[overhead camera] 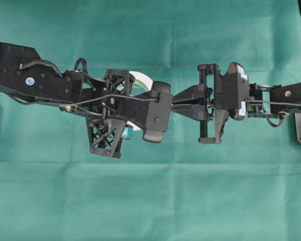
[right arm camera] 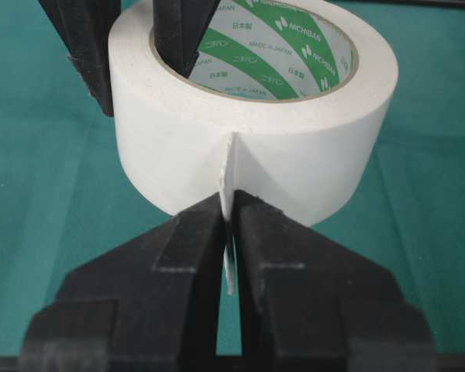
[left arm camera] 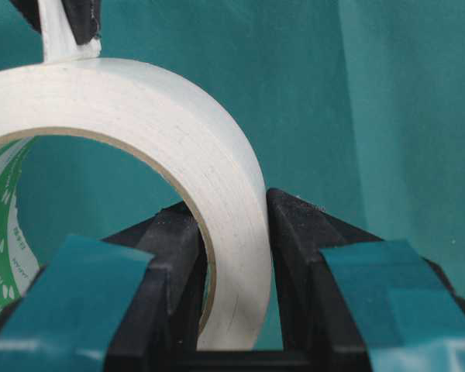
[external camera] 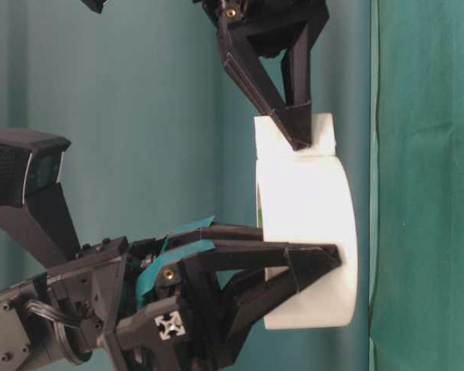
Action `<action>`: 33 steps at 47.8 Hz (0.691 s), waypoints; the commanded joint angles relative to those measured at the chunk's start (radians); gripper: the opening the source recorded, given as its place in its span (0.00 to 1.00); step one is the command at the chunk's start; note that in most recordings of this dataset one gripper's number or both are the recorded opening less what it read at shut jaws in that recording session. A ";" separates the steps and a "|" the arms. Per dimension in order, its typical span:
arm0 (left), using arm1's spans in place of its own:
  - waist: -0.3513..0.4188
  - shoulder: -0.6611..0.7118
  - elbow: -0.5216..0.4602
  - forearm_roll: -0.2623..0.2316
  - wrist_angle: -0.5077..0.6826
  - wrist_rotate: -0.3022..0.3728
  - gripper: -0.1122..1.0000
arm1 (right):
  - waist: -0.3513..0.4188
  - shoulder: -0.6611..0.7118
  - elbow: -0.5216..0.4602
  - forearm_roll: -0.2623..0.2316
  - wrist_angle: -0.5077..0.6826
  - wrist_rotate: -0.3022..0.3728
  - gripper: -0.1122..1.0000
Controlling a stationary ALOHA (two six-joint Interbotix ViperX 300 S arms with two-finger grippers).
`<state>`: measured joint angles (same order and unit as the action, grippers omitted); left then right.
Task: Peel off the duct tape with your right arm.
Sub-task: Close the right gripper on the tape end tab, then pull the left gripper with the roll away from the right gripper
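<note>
The slim black right gripper point(right arm camera: 229, 232) pinches the loose strip of the white duct tape roll point(right arm camera: 294, 155), whose wall the left gripper point(left arm camera: 236, 232) clamps above the cloth. A shallow pinch might slip.

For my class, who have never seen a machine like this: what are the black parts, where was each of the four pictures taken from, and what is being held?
The black parts are two robot arms over a green cloth. One picture looks down from above, one looks along the table from the side, and two come from cameras mounted on the arms' wrists.

The left gripper holds a white duct tape roll: one finger sits inside the ring, the other outside, clamping its wall. The green printed core shows inside.

The right gripper has its two pointed fingers closed on the loose strip end sticking out from the roll, pinching it. The strip is barely lifted, so the peeling has hardly begun.
</note>
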<state>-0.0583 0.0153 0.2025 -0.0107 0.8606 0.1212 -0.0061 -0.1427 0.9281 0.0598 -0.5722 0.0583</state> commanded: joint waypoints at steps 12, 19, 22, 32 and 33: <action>-0.021 -0.025 -0.017 0.003 -0.005 0.005 0.29 | 0.003 -0.008 -0.014 0.005 -0.037 0.000 0.02; -0.052 -0.025 -0.014 0.003 -0.008 0.006 0.29 | -0.003 -0.006 -0.005 0.005 -0.069 -0.003 0.02; -0.061 -0.026 -0.011 0.003 -0.009 0.006 0.29 | -0.008 -0.006 -0.003 0.005 -0.078 -0.005 0.02; -0.112 -0.020 -0.011 0.003 -0.015 0.031 0.29 | -0.035 -0.006 0.005 0.006 -0.080 -0.005 0.02; -0.118 -0.020 -0.012 0.003 -0.015 0.037 0.29 | -0.037 -0.006 0.005 0.006 -0.080 -0.005 0.02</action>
<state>-0.1258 0.0153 0.2071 -0.0031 0.8529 0.1381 -0.0092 -0.1411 0.9419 0.0614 -0.6351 0.0568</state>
